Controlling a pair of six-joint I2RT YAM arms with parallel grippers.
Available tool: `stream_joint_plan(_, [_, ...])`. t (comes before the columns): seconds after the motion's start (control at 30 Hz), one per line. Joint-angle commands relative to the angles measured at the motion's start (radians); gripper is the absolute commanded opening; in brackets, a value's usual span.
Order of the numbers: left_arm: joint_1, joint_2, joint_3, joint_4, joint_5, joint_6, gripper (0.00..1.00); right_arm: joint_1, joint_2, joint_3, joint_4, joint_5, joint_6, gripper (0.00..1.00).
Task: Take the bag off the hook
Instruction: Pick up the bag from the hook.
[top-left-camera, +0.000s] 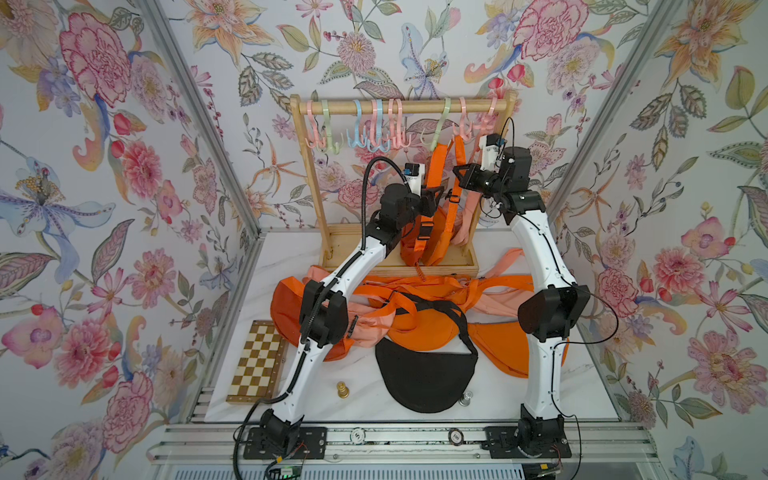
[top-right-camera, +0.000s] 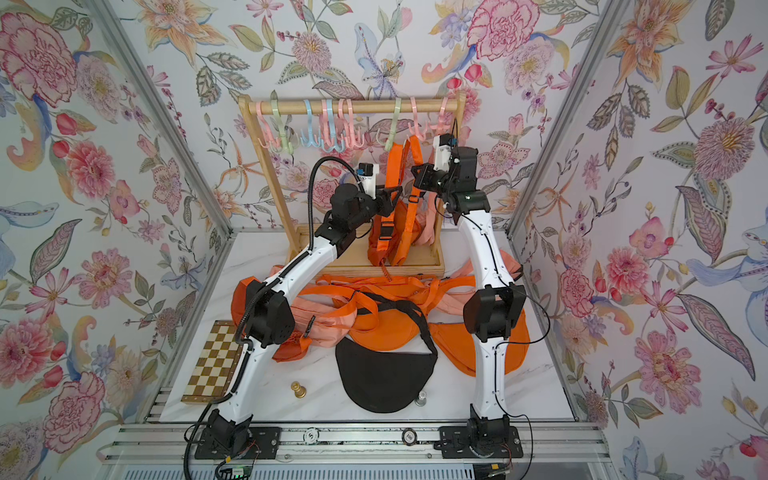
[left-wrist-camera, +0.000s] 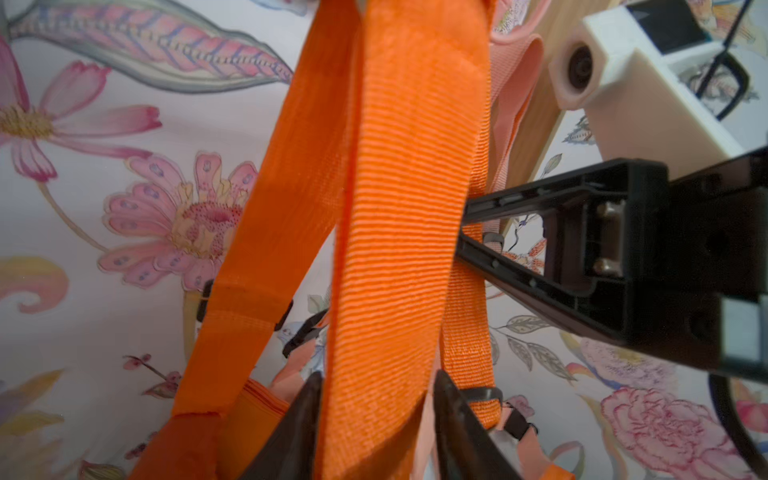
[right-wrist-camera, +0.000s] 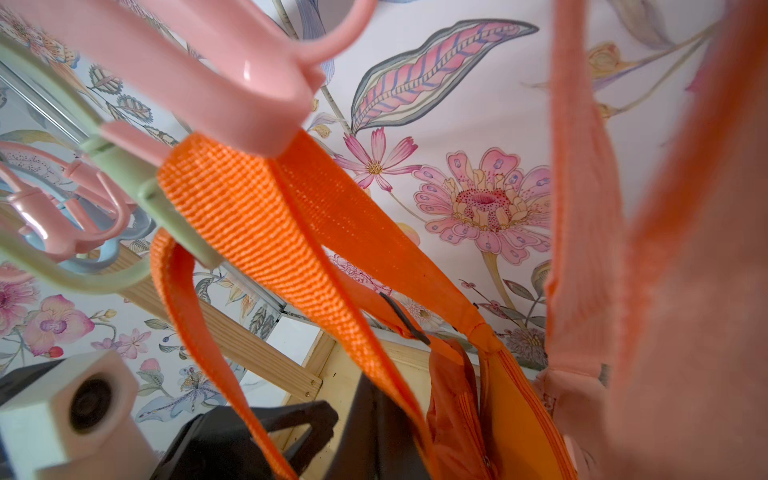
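I have the wooden rack (top-left-camera: 311, 183) at twelve o'clock on the tabletop (top-left-camera: 590, 395). The orange bag (top-left-camera: 440, 243) hangs inside it toward the one o'clock end of the rod, its body down in the rack's base and not yet off its hook. My right wrist camera shows orange webbing looped over a green hook (right-wrist-camera: 183, 232) and over the pink hook (right-wrist-camera: 249, 104) just beside it; whether both loops belong to one bag I cannot tell. A peach bag (right-wrist-camera: 582, 249) hangs right beside it on the three o'clock side. My left claw (left-wrist-camera: 377, 378) meets the orange strap (left-wrist-camera: 395, 208) from nine o'clock, partway down its length. The webbing lies between the two fingers (left-wrist-camera: 303, 419) but the claw is still closing and does not yet have hold of the strap. My right claw (left-wrist-camera: 464, 226) reaches in from three o'clock, higher up. It is fully closed and its tips go out of sight behind the front strap, so I cannot tell whether any webbing is pinched in them. Mid-tabletop lies a heap of orange and peach bags (top-left-camera: 415, 328), with a black bag (top-left-camera: 424, 374) at six o'clock and a chessboard (top-left-camera: 257, 365) at eight o'clock.
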Motion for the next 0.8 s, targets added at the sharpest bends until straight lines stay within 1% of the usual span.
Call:
stream_joint_plan(0.0, [0.002,-0.005,0.039,0.071,0.024,-0.046,0.19,0.007,-0.05,-0.029,-0.011,0.025,-0.031,0.0])
stream_joint_plan(0.03, [0.001,-0.013,0.038,0.064,0.029,-0.047,0.12,0.011,-0.055,-0.035,-0.011,0.029,-0.037,0.0])
stream_joint_plan(0.07, [0.002,-0.026,0.034,0.057,0.027,-0.045,0.02,0.015,-0.059,-0.038,-0.011,0.029,-0.043,0.0])
stream_joint_plan(0.1, [0.001,-0.045,0.023,0.051,0.024,-0.047,0.0,0.022,-0.061,-0.04,-0.011,0.036,-0.05,0.0])
stream_joint_plan(0.33, [0.006,-0.219,-0.088,0.017,0.021,-0.04,0.0,0.056,-0.031,0.0,-0.007,0.029,-0.076,0.0])
stream_joint_plan(0.43, [0.017,-0.292,-0.132,0.006,0.037,-0.045,0.0,0.076,-0.019,0.013,0.031,0.007,-0.079,0.05])
stream_joint_plan(0.47, [0.022,-0.315,-0.147,0.005,0.039,-0.052,0.0,0.086,-0.018,0.012,0.047,0.001,-0.084,0.09])
stream_joint_plan(0.53, [0.035,-0.353,-0.168,0.004,0.052,-0.06,0.0,0.104,-0.019,0.012,0.067,0.005,-0.092,0.13])
stream_joint_plan(0.63, [0.059,-0.394,-0.189,-0.006,0.062,-0.074,0.0,0.121,-0.028,0.007,0.093,0.009,-0.101,0.27])
stream_joint_plan(0.77, [0.097,-0.43,-0.21,-0.006,0.076,-0.107,0.0,0.132,-0.039,0.001,0.116,0.021,-0.119,0.54])
